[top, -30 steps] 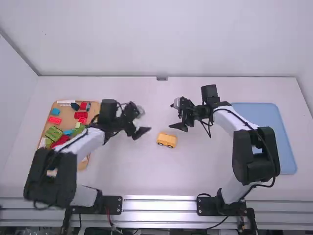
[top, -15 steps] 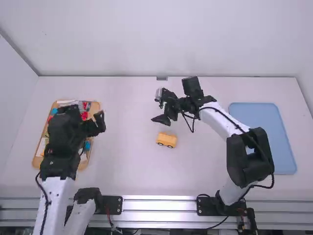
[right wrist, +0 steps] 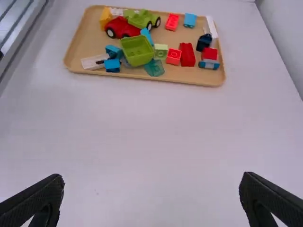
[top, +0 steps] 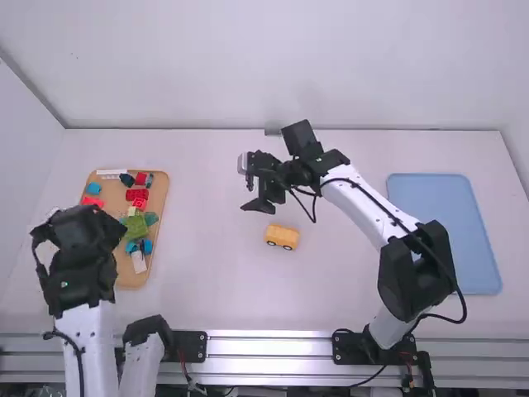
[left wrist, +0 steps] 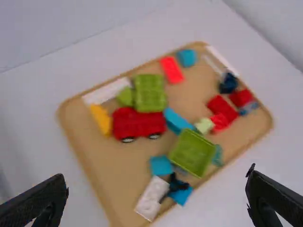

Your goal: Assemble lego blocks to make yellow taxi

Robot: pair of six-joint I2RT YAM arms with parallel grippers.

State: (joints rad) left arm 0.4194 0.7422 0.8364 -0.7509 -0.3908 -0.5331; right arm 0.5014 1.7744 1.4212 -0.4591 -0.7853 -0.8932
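Jaws stand wide apart on the left gripper (top: 81, 231), near the tray (top: 162, 217), and right gripper (top: 261, 201).

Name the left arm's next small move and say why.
Probably lower the left gripper toward the yellow block: it hangs open and empty over the tray holding that block, while the yellow wheeled piece sits apart on the table.

The blocks (right wrist: 187, 54) look plastic; the tray (right wrist: 85, 45), smooth, matt; the rail (top: 269, 346), shiny metal.
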